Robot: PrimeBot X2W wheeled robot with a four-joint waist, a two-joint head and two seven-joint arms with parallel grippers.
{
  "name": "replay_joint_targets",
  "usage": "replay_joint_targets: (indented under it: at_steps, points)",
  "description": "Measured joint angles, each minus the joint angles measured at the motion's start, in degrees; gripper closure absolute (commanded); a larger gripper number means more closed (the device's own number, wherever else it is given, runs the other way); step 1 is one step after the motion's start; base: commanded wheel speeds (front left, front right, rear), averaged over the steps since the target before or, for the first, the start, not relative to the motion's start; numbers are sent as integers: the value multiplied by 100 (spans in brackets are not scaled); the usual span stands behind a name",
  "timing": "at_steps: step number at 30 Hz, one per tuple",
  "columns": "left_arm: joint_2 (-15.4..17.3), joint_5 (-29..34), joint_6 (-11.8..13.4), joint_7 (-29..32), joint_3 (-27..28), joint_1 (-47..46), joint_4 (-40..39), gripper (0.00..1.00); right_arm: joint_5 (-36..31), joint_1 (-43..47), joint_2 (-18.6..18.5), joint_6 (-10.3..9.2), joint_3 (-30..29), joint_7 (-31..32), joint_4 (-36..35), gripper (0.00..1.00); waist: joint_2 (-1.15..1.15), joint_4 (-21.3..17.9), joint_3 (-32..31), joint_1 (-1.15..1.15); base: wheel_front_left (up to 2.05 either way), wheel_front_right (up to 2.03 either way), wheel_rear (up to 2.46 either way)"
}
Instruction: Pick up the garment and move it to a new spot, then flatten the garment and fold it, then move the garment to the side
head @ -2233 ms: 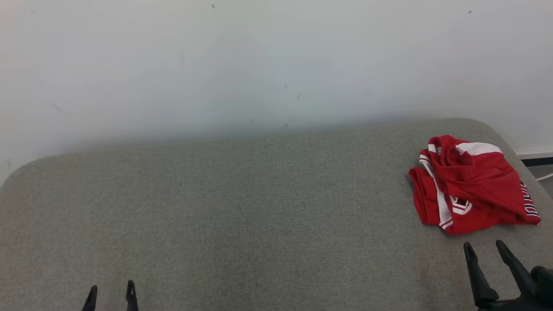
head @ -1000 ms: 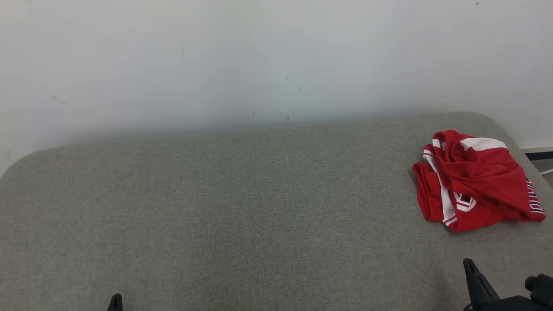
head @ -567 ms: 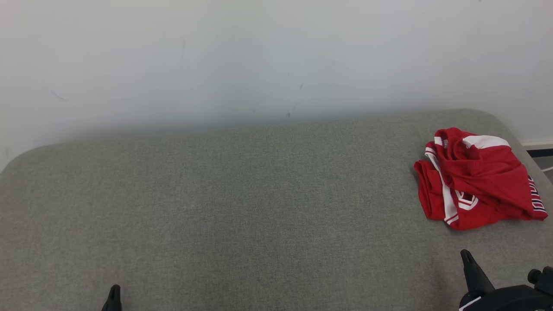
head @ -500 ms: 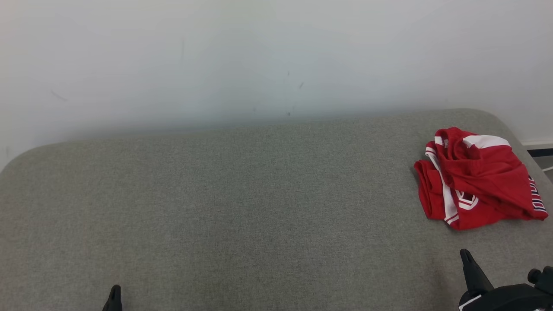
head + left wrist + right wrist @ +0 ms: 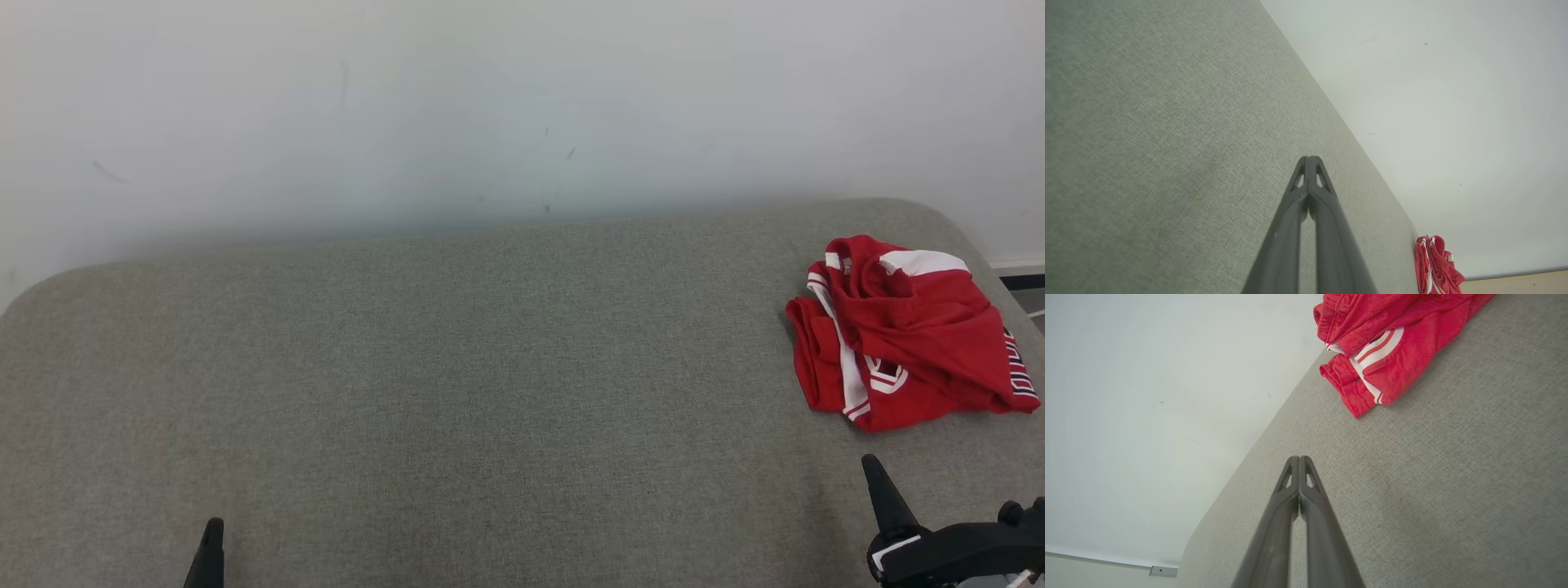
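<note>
Red garment point(image 5: 906, 335) loosely bundled at the grey cushion's point(image 5: 490, 367) right end, either awaiting pickup or already set aside; left gripper point(image 5: 1309, 163) and right gripper point(image 5: 1299, 462) closed, empty.

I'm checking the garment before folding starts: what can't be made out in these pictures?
Garment, head view: bunched, its own folds hide its shape and type.
Right wrist view: the top edge cuts off part of it.
Left wrist view: too small and far for detail.
Lettering at its right edge, head view: too small to read.
</note>
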Motion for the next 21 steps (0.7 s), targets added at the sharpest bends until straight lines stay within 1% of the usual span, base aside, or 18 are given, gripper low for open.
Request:
replay_joint_targets:
  at_steps: [15,17,20,21]
  points:
    - [-33,-1314,-202,143,162,-276,172,100,845,-229,318,244,-332,301,114,100,0,11,77,0,0,0,0]
    - [-43,-1519,-248,174,176,-310,179,100,987,-238,359,252,-374,335,135,100,0,12,88,0,0,0,0]
    - [-67,-1796,-260,192,194,-327,208,100,1128,-303,435,300,-437,402,162,100,0,14,103,0,0,0,0]
    - [-70,-1886,-303,193,202,-329,223,100,1184,-325,454,322,-463,407,160,100,0,15,108,0,0,0,0]
